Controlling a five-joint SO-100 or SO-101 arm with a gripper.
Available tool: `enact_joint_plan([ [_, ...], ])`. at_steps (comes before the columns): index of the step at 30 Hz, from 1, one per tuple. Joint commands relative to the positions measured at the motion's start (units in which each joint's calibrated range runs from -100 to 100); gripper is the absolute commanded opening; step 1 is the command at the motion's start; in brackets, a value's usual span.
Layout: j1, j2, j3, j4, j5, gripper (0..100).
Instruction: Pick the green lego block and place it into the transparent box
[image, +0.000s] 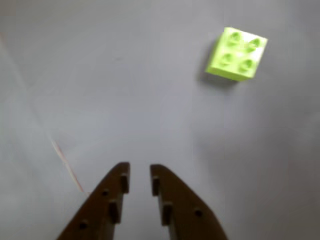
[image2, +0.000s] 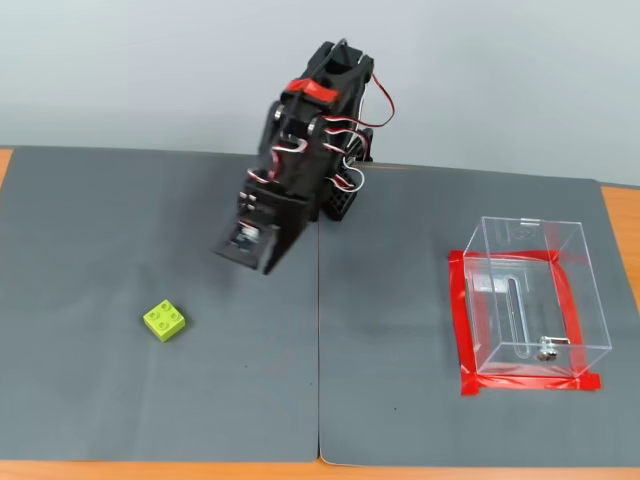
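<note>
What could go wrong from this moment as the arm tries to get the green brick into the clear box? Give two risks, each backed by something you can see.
1. The gripper points at bare mat; the green lego block sits off to the upper right in the wrist view, turned at an angle. Its narrow finger gap may clip or push the block rather than straddle it.

2. The transparent box stands far across the mat from the block. Its thin clear walls are hard to see, so a low carry might hit the rim.

1. Fixed view: even, diffuse light; the gripper (image2: 250, 245) is motion-blurred.
2. Wrist view: soft focus throughout, dim toward 5 o'clock.
3. The green lego block (image: 236, 54) casts a short shadow toward 7 o'clock.
</note>
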Motion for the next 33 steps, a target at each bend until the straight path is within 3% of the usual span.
enact_joint_plan([
  [1,5.91,5.84,-7.74,-0.20,0.27,6],
  [15,14.49,25.84,-29.81,-0.29,-0.20,6],
  [33,12.55,41.87,-33.89,-4.54,0.32,6],
])
